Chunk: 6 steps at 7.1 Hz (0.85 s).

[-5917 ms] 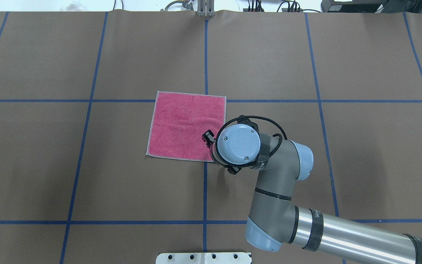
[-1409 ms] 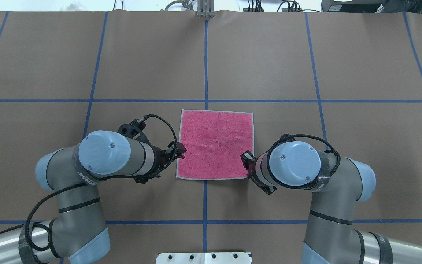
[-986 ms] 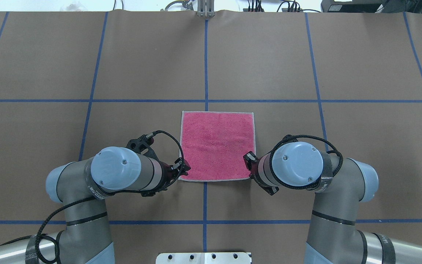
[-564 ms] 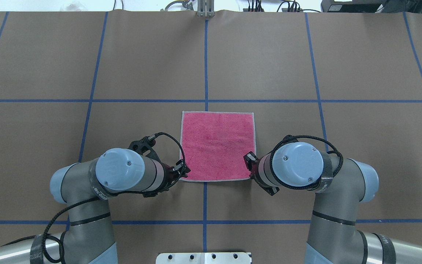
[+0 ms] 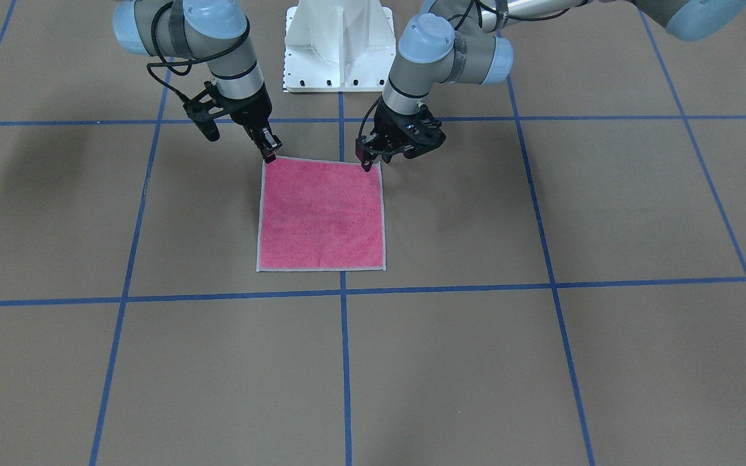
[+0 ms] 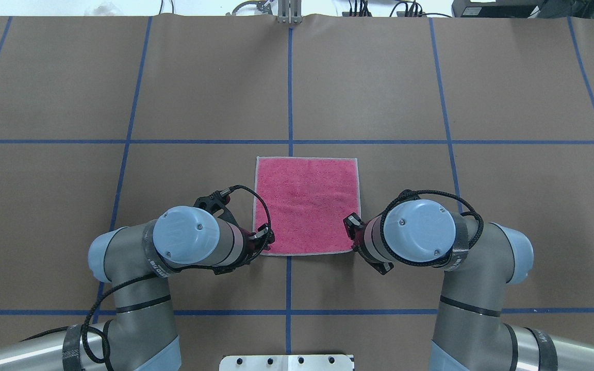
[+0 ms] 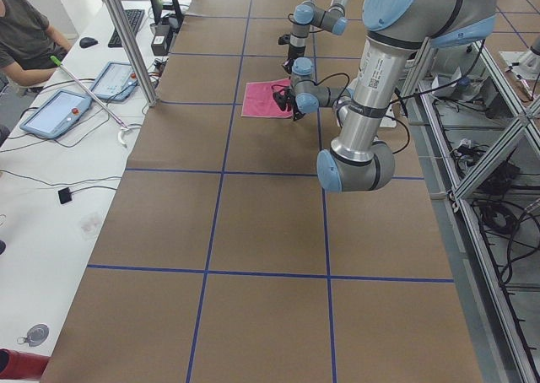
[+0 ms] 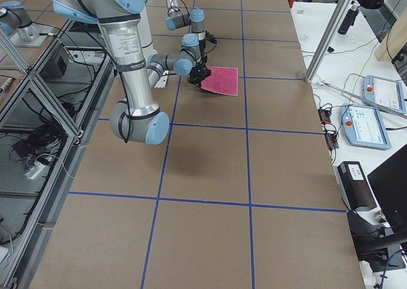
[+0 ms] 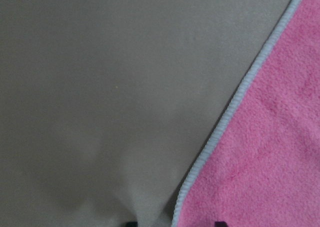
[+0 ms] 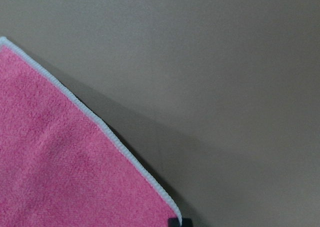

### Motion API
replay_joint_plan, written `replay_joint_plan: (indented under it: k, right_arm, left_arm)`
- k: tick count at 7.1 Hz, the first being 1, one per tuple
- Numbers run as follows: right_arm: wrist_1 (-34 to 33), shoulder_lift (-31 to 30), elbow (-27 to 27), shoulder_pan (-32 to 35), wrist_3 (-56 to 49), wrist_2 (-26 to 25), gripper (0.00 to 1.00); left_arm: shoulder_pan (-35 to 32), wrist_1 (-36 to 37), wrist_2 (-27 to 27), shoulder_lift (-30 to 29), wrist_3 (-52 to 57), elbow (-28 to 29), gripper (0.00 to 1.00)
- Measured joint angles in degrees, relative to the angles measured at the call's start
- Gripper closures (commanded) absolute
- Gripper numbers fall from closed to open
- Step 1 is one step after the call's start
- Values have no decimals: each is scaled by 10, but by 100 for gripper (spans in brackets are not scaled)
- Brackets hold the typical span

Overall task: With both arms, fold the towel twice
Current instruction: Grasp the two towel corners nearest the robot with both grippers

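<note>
My right claw (image 6: 352, 234) clamps the towel (image 6: 307, 201) at its lower-right corner. My left claw (image 6: 265, 238), apart, straddles the lower-left for an even lift.

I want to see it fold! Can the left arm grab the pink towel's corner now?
Probably yes. The left arm's jaws sit right at the towel's near corner, tips either side of its edge, nothing blocking.

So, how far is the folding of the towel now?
Done: no fold; the towel lies flat, pink face up. In hand: the left gripper and the right gripper sit at two neighbouring corners; the left jaws stand apart astride the hem, no grasp shown. To do: grasp, then both folds.
</note>
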Motion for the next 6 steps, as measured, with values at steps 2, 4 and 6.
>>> replay_joint_plan:
  k: [2, 4, 6]
  right_arm:
    - [0, 0, 0, 0, 0, 0, 100]
    - [0, -1, 0, 1, 0, 0, 100]
    - [0, 0, 0, 2, 1, 0, 100]
  left_arm:
    - [-1, 0, 0, -1, 0, -2, 100]
    - [-4, 1, -1, 0, 0, -16, 100]
    - [-6, 2, -1, -1, 0, -29, 100]
